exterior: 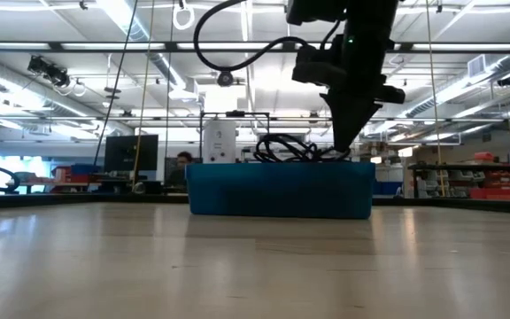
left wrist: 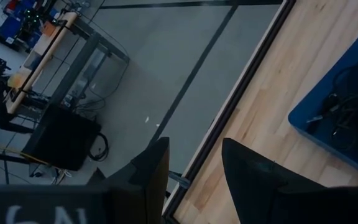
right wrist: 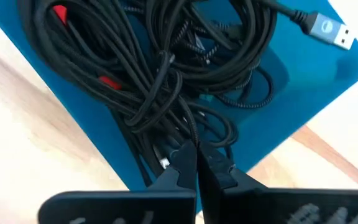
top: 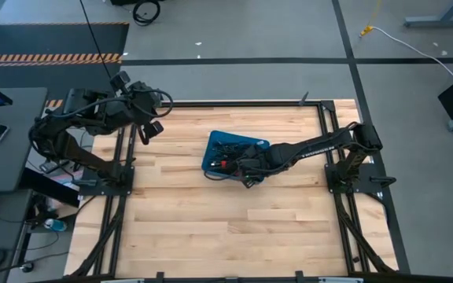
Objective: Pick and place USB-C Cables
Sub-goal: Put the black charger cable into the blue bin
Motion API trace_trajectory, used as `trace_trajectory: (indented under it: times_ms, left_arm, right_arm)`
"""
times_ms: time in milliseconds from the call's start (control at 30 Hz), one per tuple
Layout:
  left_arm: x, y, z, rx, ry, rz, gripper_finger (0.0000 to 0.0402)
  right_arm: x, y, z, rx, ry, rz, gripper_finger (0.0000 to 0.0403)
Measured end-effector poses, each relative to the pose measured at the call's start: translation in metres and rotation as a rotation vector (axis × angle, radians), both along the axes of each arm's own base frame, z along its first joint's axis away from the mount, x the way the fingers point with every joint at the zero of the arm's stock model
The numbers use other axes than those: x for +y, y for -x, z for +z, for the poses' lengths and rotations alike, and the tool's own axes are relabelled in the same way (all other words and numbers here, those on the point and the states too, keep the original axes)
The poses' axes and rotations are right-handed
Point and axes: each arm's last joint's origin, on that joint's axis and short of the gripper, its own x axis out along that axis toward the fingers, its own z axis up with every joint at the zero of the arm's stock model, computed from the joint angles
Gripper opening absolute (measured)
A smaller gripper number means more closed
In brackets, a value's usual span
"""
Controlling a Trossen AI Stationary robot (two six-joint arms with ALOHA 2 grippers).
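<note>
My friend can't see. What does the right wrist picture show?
The right gripper, jaws shut, is down in a tangled pile of black USB-C cables in a blue tray. Some cables have red ties, and one silver plug sticks out.

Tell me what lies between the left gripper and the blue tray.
Only bare wooden tabletop, seen in the high view: the left gripper hangs near the table's edge, apart from the blue tray of USB-C cables.
</note>
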Motion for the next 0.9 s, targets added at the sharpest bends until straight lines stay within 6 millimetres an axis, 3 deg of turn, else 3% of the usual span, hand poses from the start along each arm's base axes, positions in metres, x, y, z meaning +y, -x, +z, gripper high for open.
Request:
trace_trajectory:
  times_ms: [700,900]
  left_arm:
    - [-0.0002,-0.0004,-0.0003,-0.001,0.01,-0.005,0.0155]
    - [-0.0002,-0.0004,-0.0003,-0.002,0.01,-0.005,0.0155]
  right_arm:
    - [0.0,-0.0016,0.0004,-0.004,0.018,0.043,0.0001]
    - [0.0001,-0.002,0.0005,-0.002,0.022,0.06,0.0022]
